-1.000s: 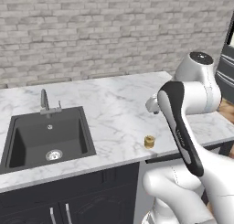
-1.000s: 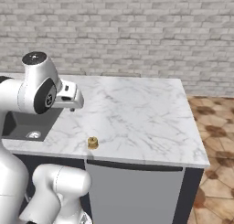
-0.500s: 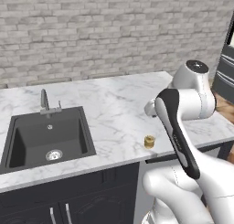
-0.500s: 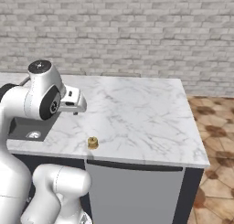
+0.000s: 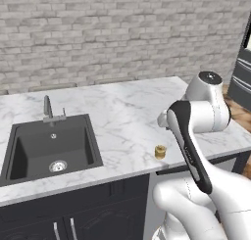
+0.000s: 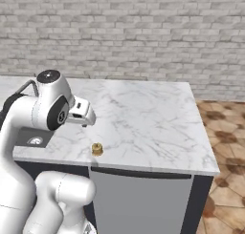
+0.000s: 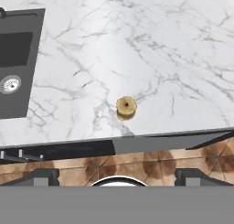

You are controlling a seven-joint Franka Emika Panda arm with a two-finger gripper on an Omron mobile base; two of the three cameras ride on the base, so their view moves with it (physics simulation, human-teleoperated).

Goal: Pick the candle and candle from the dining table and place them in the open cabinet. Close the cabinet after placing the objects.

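Observation:
A small round yellowish candle [image 5: 160, 151] [image 6: 97, 149] stands near the front edge of the white marble dining table [image 5: 122, 111] [image 6: 143, 118]. The hand view looks down on the candle [image 7: 126, 106], which lies above and between my fingertips [image 7: 43, 175]. My gripper [image 7: 118, 175] is open, its tips far apart with nothing between them. The gripper [image 6: 84, 123] hangs above the table, a little behind and left of the candle in the right base view. The open cabinet is out of view.
A black inset sink [image 5: 49, 146] with a metal tap [image 5: 48, 109] takes up the left of the table. A brick wall [image 5: 122, 33] runs behind. A grey dishwasher front [image 6: 139, 199] is below the candle, brown floor tiles [image 6: 225, 156] to the right.
The arm has folded lower and the hand has come down and forward towards the candle. The candle has not moved and the jaws have stayed wide.

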